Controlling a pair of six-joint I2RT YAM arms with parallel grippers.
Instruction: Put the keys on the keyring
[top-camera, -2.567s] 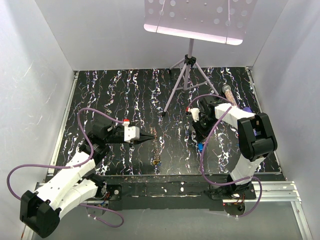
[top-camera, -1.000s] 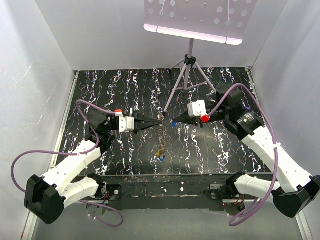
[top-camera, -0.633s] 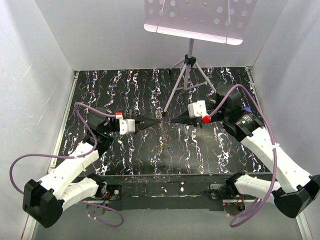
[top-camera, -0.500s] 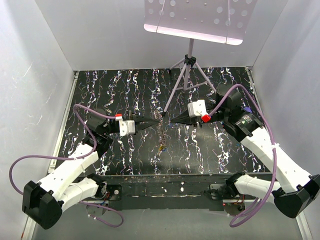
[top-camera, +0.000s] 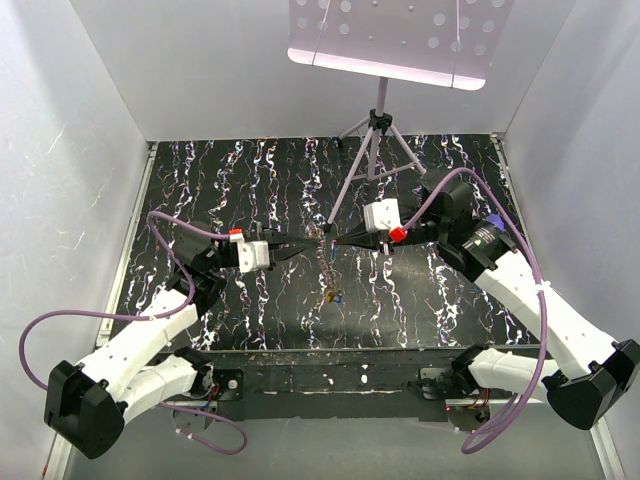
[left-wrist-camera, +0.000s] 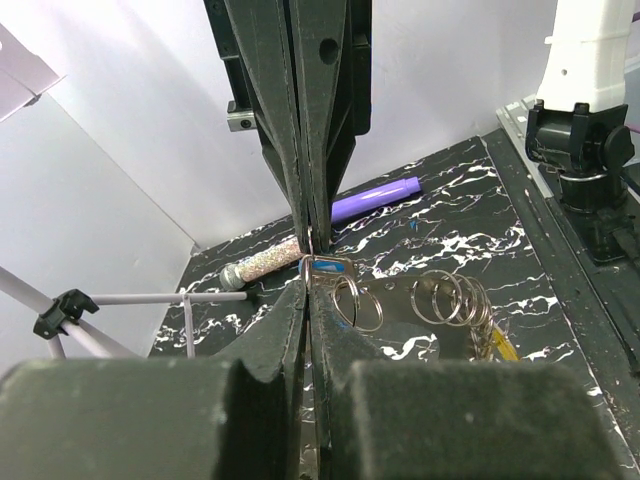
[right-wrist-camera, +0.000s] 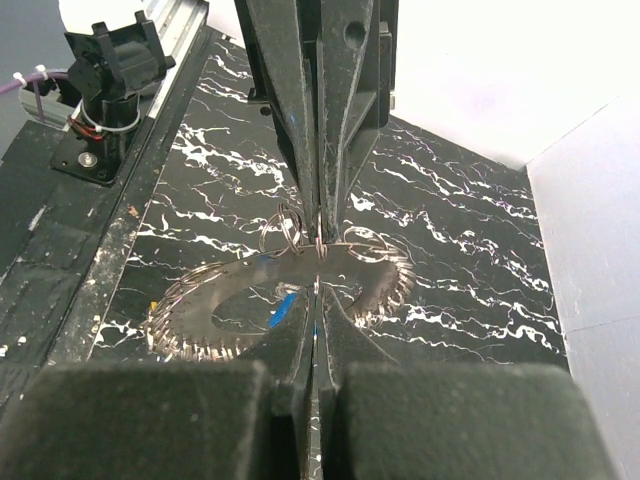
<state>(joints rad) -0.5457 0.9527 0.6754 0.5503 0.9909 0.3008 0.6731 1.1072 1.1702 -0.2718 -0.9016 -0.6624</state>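
**Two hands meet tip to tip at the keyring**

Both arms reach to the middle of the black marbled desk (top-camera: 230, 180), and their fingertips almost touch above it. The left hand (top-camera: 303, 244) has its fingers pressed together and is clamped on the keyring (right-wrist-camera: 215, 310). The keyring is held off the desk, hanging upright between the two hands, and its toothed edge shows well in the right wrist view.

The right hand (top-camera: 338, 240) is also closed. It pinches a small blue key (left-wrist-camera: 325, 266) right at the keyring, just in front of the left fingertips.

A string of small wire rings (top-camera: 322, 268) goes from the keyring toward the near edge of the desk. More keys (top-camera: 333, 295), with yellow and blue heads, are at its end. I cannot tell if they touch the desk.

Behind the hands a purple pen (left-wrist-camera: 375, 200) and a glittery tube (left-wrist-camera: 262, 267) lie on the desk, well apart from the keyring. A tripod stand (top-camera: 365, 160) is at the far side.
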